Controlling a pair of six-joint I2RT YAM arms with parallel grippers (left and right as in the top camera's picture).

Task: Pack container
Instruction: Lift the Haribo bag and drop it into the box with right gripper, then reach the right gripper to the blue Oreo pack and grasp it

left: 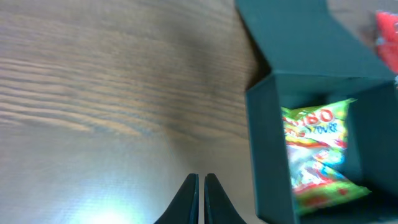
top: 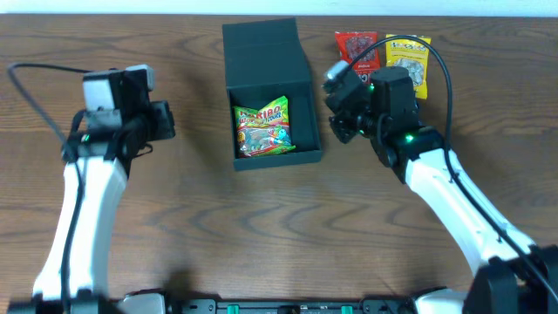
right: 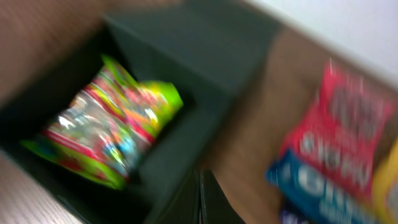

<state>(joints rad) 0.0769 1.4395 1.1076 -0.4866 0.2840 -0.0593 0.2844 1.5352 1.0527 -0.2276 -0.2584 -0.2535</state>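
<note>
The dark teal container (top: 261, 52) stands open at the table's back centre, its flap lid lying back. A green gummy packet (top: 263, 127) lies inside it; it also shows in the left wrist view (left: 317, 155) and the right wrist view (right: 112, 130). My left gripper (left: 200, 186) is shut and empty, over bare table left of the container (left: 267, 143). My right gripper (right: 200, 186) is shut and empty, just right of the container's right wall (right: 186, 143). A red packet (top: 356, 48) and a yellow packet (top: 410, 61) lie right of the container, beyond the right gripper.
The red packet (right: 342, 130) with a blue band lies close on the right in the blurred right wrist view. The table's back edge runs just behind the container and packets. Bare wooden table (top: 261, 235) spreads in front.
</note>
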